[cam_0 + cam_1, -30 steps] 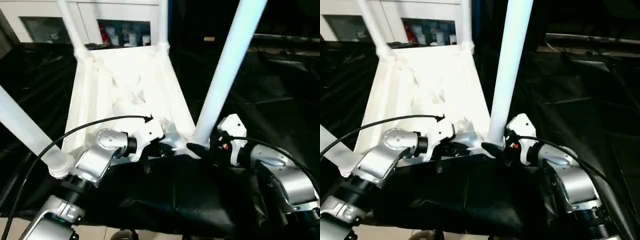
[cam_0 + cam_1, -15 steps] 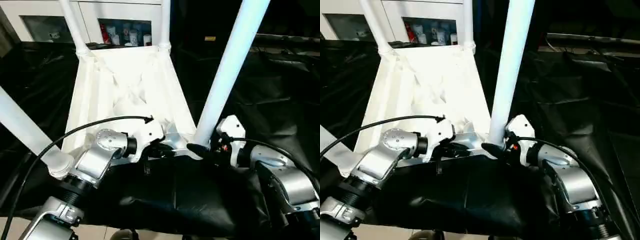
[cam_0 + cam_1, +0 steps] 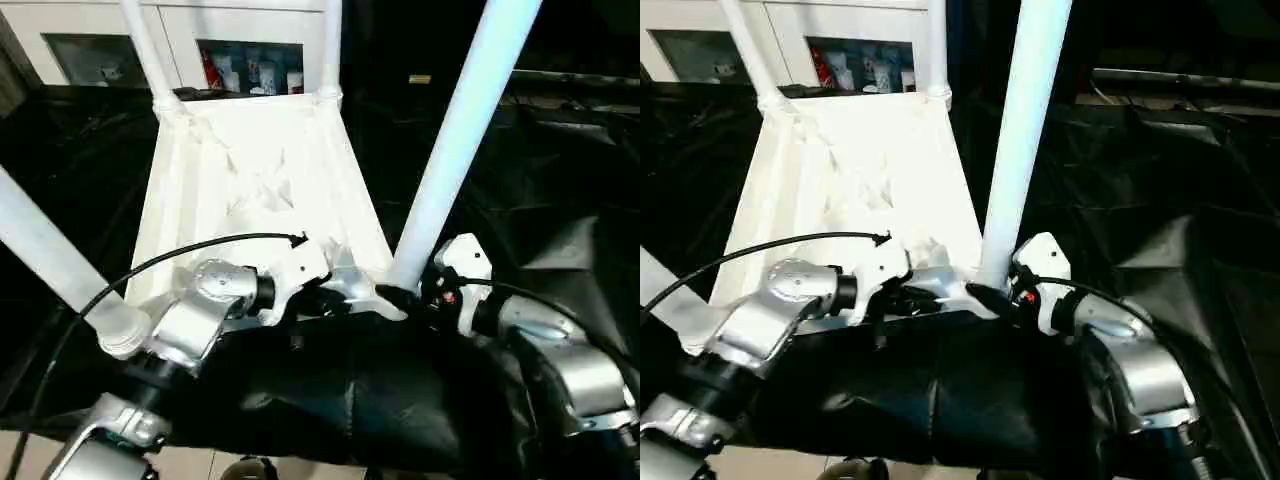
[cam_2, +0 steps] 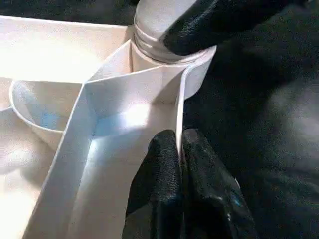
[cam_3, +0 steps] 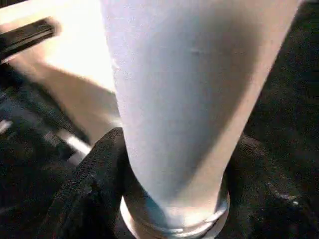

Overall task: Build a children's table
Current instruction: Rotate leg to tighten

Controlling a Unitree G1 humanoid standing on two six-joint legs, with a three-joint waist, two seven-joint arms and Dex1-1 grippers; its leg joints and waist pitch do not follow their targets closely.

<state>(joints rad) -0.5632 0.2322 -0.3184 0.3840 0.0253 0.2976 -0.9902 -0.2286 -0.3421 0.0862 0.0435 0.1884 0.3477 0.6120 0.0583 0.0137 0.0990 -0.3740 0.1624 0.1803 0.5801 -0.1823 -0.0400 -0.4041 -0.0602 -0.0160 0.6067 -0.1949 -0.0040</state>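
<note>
At near-right corner socket (image 4: 167, 47), leg (image 3: 455, 150) is clasped by right gripper (image 5: 172, 199) for screwing; rim wall (image 4: 180, 119) is pinched by left gripper (image 4: 180, 164) to steady the tabletop (image 3: 260, 190).

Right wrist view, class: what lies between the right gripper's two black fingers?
The near right table leg, just above its threaded base; a black finger sits on each side of it, as the right wrist view shows.

Both silver forearms are reaching in from the frame's lower corners toward lower centre. Left hand (image 4: 180, 149) is pinching with its two black fingers (image 4: 159, 179) pressed together. Right hand (image 5: 169, 164) is wrapping its fingers (image 5: 89, 184) either side of what it is gripping, wrist angling inward.
</note>
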